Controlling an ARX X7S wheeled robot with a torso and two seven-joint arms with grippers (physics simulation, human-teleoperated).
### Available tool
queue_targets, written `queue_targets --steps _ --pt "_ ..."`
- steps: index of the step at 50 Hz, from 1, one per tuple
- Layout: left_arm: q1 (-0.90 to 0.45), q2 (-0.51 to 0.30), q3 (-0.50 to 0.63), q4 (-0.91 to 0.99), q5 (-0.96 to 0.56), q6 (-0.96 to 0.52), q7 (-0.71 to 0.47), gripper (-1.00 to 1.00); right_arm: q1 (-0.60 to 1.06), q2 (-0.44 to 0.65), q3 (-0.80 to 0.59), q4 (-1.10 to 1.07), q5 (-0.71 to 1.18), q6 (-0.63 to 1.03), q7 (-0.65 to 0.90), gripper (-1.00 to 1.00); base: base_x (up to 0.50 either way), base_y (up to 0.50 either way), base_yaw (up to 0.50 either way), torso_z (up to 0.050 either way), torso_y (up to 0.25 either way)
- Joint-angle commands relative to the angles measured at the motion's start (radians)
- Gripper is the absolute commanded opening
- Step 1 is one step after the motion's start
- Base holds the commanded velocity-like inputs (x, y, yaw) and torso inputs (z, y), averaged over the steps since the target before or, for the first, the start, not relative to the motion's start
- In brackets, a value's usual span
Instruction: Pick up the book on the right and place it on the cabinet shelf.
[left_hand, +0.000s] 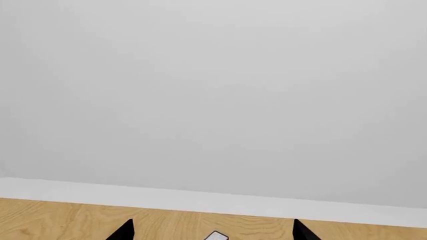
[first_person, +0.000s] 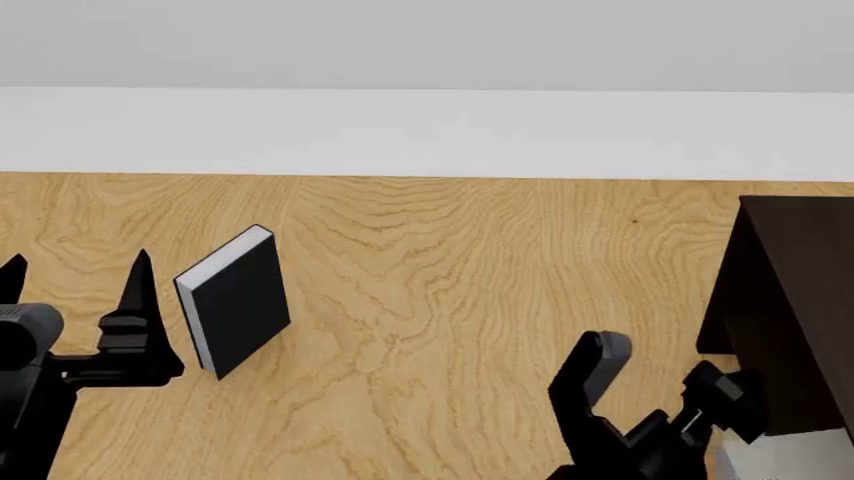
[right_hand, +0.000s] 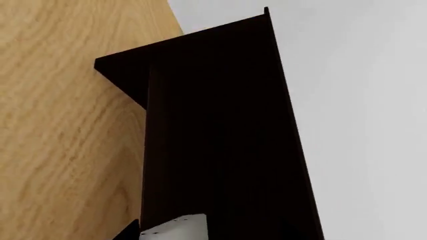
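Note:
Only a pale grey-white block that looks like the book (right_hand: 173, 229) shows, at the edge of the right wrist view against the dark cabinet shelf (right_hand: 220, 125). One dark fingertip (right_hand: 128, 233) stands just beside it. In the head view my right gripper (first_person: 654, 385) is low at the right. Its fingers are spread wide with bare floor between them. It sits beside the cabinet shelf (first_person: 794, 290), and a pale patch of the book (first_person: 787, 462) lies under the cabinet's near corner. My left gripper (first_person: 76, 275) is open at the far left, holding nothing.
A black-covered book with white pages (first_person: 238, 300) stands tilted on the wooden floor (first_person: 454, 300), just right of the left gripper. A white skirting board and grey wall (first_person: 427, 60) close off the far side. In the left wrist view a small pale corner (left_hand: 215, 236) shows between the open fingers.

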Motion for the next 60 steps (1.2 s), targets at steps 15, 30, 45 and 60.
queue_targets --steps 15,30,45,60 --pt "0.001 -0.004 0.007 -0.001 -0.003 0.005 -0.001 1.0 0.012 -0.006 0.061 0.0 0.026 -0.171 -0.075 1.0 0.0 0.0 0.0 0.0 0.0" --pt "0.002 -0.007 0.011 0.005 -0.007 0.003 -0.004 1.0 -0.116 0.138 0.249 -0.491 0.244 0.019 -0.182 1.0 0.0 0.0 0.0 0.0 0.0" --pt "0.002 -0.008 0.014 0.003 -0.007 0.006 -0.006 1.0 -0.18 0.189 0.288 -0.676 0.327 0.203 -0.19 1.0 0.0 0.0 0.0 0.0 0.0" --pt "0.004 -0.013 0.016 0.012 -0.011 0.002 -0.011 1.0 -0.226 0.223 0.325 -0.783 0.382 0.313 -0.176 1.0 0.0 0.0 0.0 0.0 0.0"
